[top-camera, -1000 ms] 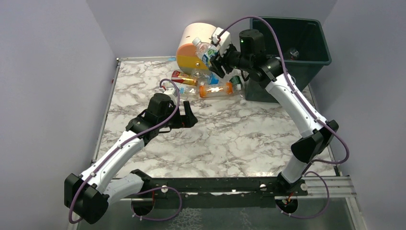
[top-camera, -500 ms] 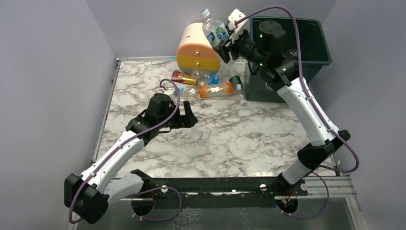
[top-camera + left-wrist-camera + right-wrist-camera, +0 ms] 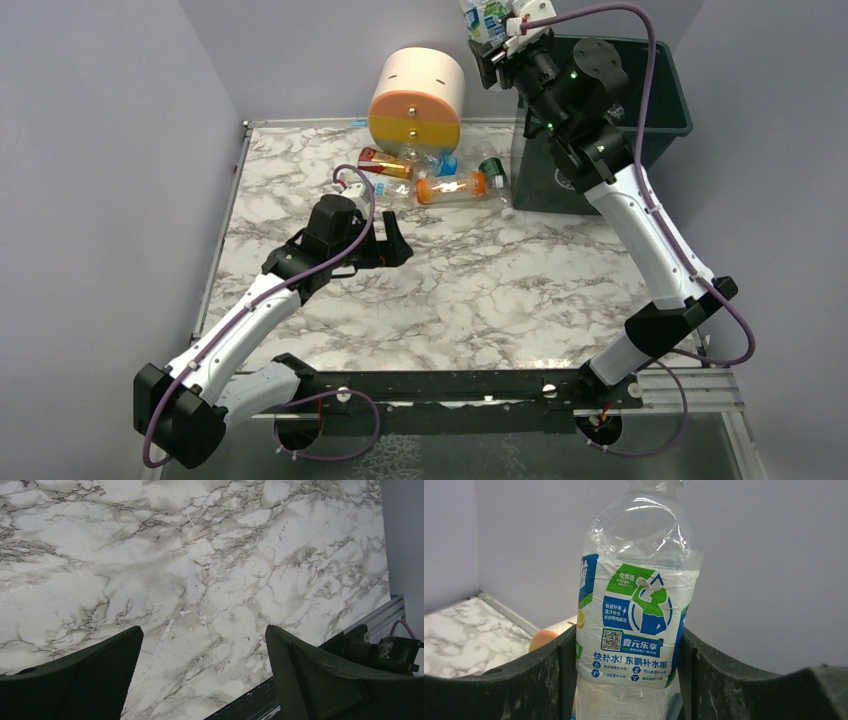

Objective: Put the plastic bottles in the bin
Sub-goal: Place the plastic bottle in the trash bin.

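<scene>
At left, wide-open left gripper low over the marble table, holding nothing; further in, loose plastic bottles lying in a heap just in front of the round drawer unit. At upper right, right gripper clamped on the label band of one clear bottle, high in the air, just left of the bin and not yet over its mouth. Looks empty, light and thin-walled, slick and easily crushed, so best pinched gently across the labelled middle, not at neck or cap.
</scene>
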`<state>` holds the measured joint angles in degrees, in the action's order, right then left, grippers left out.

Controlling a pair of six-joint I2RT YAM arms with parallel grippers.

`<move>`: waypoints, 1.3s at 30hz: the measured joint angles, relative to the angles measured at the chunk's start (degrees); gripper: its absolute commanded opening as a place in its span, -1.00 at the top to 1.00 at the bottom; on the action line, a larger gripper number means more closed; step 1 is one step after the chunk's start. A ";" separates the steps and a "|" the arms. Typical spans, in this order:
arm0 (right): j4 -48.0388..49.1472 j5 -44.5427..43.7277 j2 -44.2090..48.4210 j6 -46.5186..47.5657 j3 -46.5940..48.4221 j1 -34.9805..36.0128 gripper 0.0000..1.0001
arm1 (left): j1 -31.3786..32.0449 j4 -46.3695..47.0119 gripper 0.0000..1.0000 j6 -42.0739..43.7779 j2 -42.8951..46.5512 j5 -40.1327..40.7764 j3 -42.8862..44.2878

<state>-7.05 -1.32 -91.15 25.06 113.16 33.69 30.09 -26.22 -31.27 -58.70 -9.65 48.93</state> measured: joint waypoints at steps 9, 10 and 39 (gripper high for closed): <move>4.04 -6.80 -2.56 0.44 0.02 -3.82 -0.02 | 0.00 -0.09 -0.98 -0.02 0.66 0.02 0.00; 4.02 -7.02 -2.75 -0.04 0.02 -5.07 -0.02 | 0.00 -0.11 -0.98 -0.02 0.74 0.02 0.00; -6.01 -3.39 -11.76 -16.55 2.08 -22.51 -0.10 | 0.00 -1.09 -0.98 -0.02 2.16 0.02 0.00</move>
<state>-13.06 -4.71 -102.91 8.51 115.24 11.18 30.09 -27.31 -31.29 -56.53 -9.63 48.93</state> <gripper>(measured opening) 0.649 0.991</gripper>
